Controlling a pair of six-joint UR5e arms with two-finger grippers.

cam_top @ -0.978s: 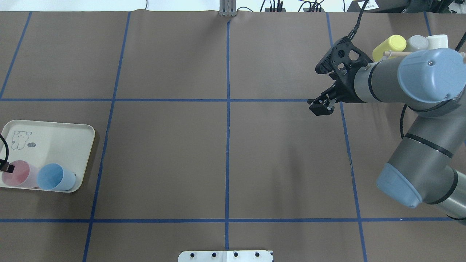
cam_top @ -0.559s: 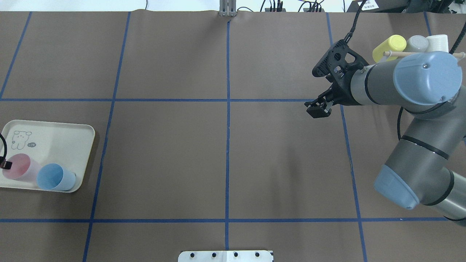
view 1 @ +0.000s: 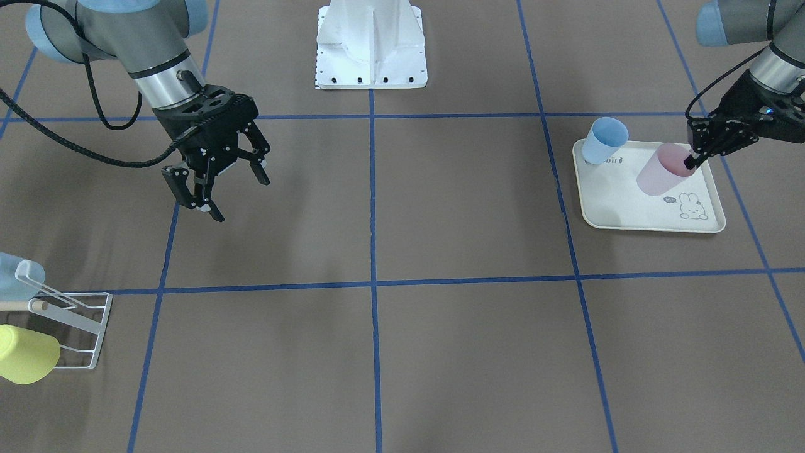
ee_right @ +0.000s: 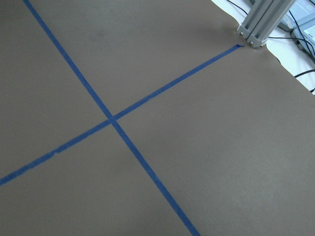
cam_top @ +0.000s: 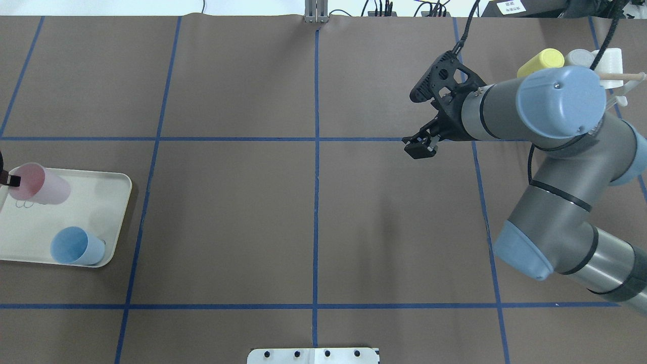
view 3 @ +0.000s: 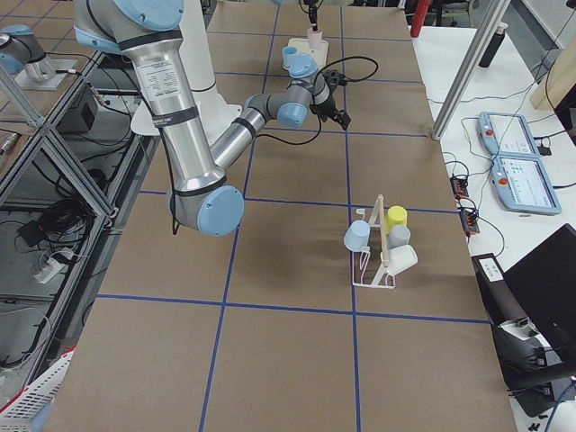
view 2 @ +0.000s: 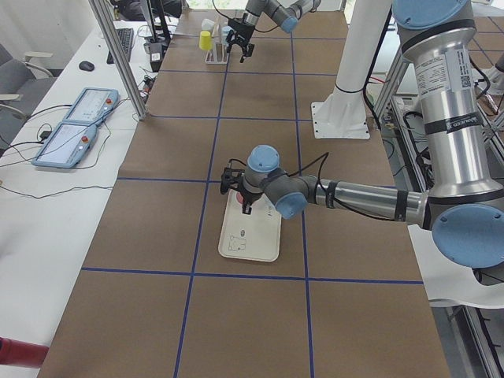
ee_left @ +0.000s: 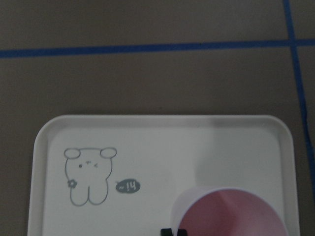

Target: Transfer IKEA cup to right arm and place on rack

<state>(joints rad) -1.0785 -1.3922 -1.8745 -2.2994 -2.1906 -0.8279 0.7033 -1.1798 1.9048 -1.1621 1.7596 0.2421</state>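
Note:
My left gripper (view 1: 692, 160) is shut on the rim of a pink cup (view 1: 660, 170) and holds it tilted, lifted above the cream rabbit-print tray (view 1: 629, 217). In the overhead view the pink cup (cam_top: 43, 184) hangs over the tray's far edge. The left wrist view shows the cup's open mouth (ee_left: 231, 211) below the camera. My right gripper (view 1: 236, 198) is open and empty, above the table right of centre (cam_top: 419, 148). The white wire rack (view 1: 69, 321) with its wooden dowel stands at the far right, behind the right arm.
A blue cup (cam_top: 76, 246) stands on the tray's (cam_top: 108, 202) near corner. The rack (view 3: 378, 261) holds a yellow cup (cam_top: 541, 61), a white cup (cam_top: 609, 60) and a light blue-grey one (view 1: 16, 277). The robot's white base plate (view 1: 371, 63) is at the table's near edge.
The left gripper has lifted the pink cup off the tray and carried it toward the tray's far edge. The right arm has swung its open gripper leftward, toward the table's centre.

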